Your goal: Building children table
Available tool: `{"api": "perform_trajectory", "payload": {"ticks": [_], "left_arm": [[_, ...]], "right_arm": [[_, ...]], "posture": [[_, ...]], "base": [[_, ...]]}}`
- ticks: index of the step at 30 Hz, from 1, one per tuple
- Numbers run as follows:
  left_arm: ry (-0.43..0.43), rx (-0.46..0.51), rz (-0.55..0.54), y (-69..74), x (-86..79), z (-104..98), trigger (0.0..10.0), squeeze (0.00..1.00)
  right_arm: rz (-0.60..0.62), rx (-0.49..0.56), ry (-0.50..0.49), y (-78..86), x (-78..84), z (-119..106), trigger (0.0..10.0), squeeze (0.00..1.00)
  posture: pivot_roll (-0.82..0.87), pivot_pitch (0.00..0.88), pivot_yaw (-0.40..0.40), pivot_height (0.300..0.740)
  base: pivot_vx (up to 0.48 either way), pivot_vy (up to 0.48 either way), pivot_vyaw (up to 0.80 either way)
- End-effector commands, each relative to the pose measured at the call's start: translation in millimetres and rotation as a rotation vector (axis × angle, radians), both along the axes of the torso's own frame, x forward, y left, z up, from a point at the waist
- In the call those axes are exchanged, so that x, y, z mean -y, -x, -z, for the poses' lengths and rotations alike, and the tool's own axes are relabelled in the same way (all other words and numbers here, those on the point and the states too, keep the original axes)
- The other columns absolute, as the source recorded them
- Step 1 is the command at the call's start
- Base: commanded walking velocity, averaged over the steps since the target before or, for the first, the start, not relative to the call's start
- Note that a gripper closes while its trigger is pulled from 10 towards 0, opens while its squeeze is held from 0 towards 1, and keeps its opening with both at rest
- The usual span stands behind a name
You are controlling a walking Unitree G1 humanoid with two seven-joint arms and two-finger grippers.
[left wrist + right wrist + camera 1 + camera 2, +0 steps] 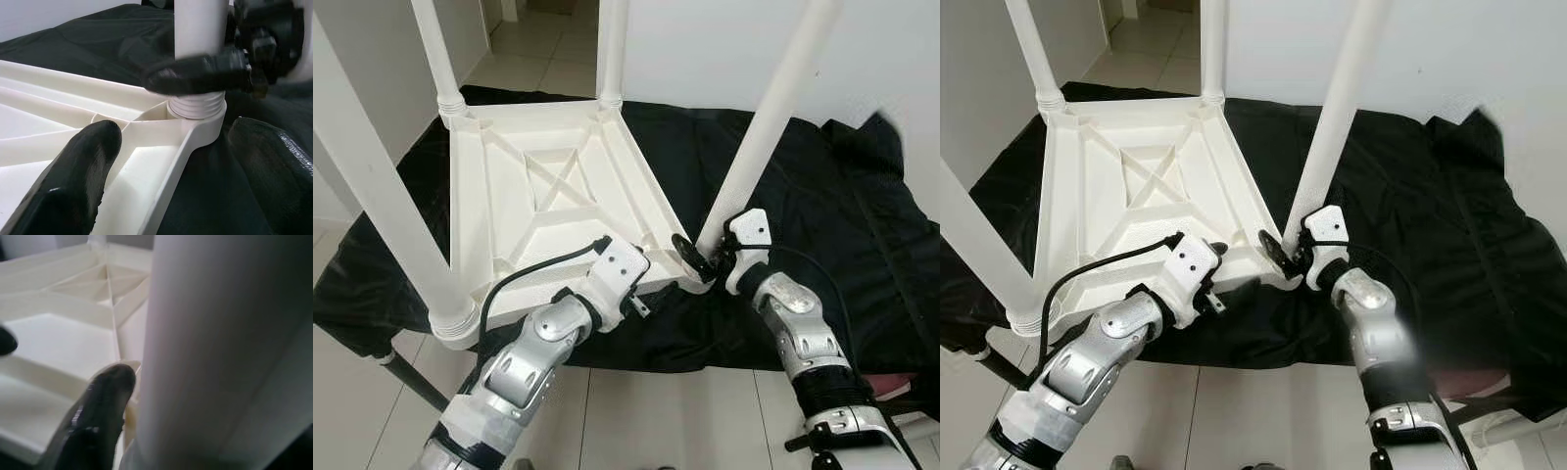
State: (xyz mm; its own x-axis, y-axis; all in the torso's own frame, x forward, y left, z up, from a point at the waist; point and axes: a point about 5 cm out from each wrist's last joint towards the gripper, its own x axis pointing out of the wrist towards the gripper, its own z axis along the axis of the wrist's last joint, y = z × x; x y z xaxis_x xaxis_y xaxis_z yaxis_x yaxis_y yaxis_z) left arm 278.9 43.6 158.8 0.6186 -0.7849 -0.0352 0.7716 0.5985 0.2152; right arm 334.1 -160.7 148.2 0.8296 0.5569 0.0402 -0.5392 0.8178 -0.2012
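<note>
Left gripper spread astride tabletop rim, right gripper pinching leg

A black cloth drapes over a low surface. Beneath it lies a pale tiled floor with dark grout lines. A plain white wall rises behind, and a tiled passage recedes at the rear.
</note>
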Motion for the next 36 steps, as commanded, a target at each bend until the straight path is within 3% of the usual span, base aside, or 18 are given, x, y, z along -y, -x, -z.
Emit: {"api": "perform_trajectory", "payload": {"ticks": [1,8,9,10,15,18,20,26,28,32,36], "left_arm": [[-0.029,-0.019,0.107,5.0,4.5,2,10.0,0.0],[-0.032,-0.017,0.107,4.6,5.2,2,10.0,0.0],[-0.03,-0.017,0.108,4.5,5.4,2,10.0,0.0],[-0.033,-0.016,0.109,4.5,5.6,2,10.0,0.0],[-0.032,-0.014,0.108,3.9,6.3,2,10.0,0.0],[-0.019,-0.02,0.109,4.3,8.1,2,10.0,0.0],[-0.019,-0.02,0.109,4.3,8.1,2,10.0,0.0],[-0.023,-0.024,0.117,4.9,8.4,2,10.0,0.0],[-0.035,-0.025,0.128,5.4,7.0,3,10.0,0.0],[-0.039,-0.026,0.129,5.5,6.2,4,10.0,0.0],[-0.036,-0.036,0.129,6.4,4.8,4,10.0,0.0]], "right_arm": [[-0.019,-0.018,0.011,0.0,-1.2,3,0.0,0.0],[-0.038,-0.046,-0.018,3.8,-0.1,12,0.0,0.0],[-0.038,-0.047,-0.021,4.4,-0.5,13,4.2,0.0],[-0.029,-0.048,-0.026,4.9,-0.6,14,10.0,0.0],[0.04,-0.051,-0.059,5.7,-0.9,15,10.0,0.0],[0.185,-0.061,-0.102,5.7,-1.9,12,10.0,0.0],[0.185,-0.061,-0.102,5.7,-1.9,12,10.0,0.0],[0.356,-0.057,-0.175,12.2,-9.6,10,10.0,0.0],[0.489,-0.046,-0.208,19.8,-16.3,10,10.0,0.0],[0.546,-0.046,-0.219,25.0,-24.3,12,10.0,0.0],[0.67,-0.072,-0.311,33.2,-46.7,12,10.0,0.0]], "posture": [[0.04,0.061,-0.055,0.74],[0.04,0.061,-0.058,0.74],[0.03,0.061,-0.057,0.74],[0.03,0.061,-0.057,0.74],[0.02,0.065,-0.058,0.74],[0.02,0.071,-0.055,0.74],[0.02,0.071,-0.055,0.74],[0.02,0.075,-0.053,0.74],[0.02,0.075,-0.052,0.74],[0.02,0.073,-0.052,0.74],[0.02,0.078,-0.045,0.74]], "base": [[0.0,0.0,0.0],[0.0,0.0,0.0],[0.0,0.0,0.0],[0.0,0.0,0.0],[0.0,0.0,0.0],[0.0,0.0,0.0],[0.0,0.0,0.0],[0.0,0.0,0.0],[0.0,0.0,0.0],[0.0,0.0,0.0],[0.0,0.0,0.0]]}}
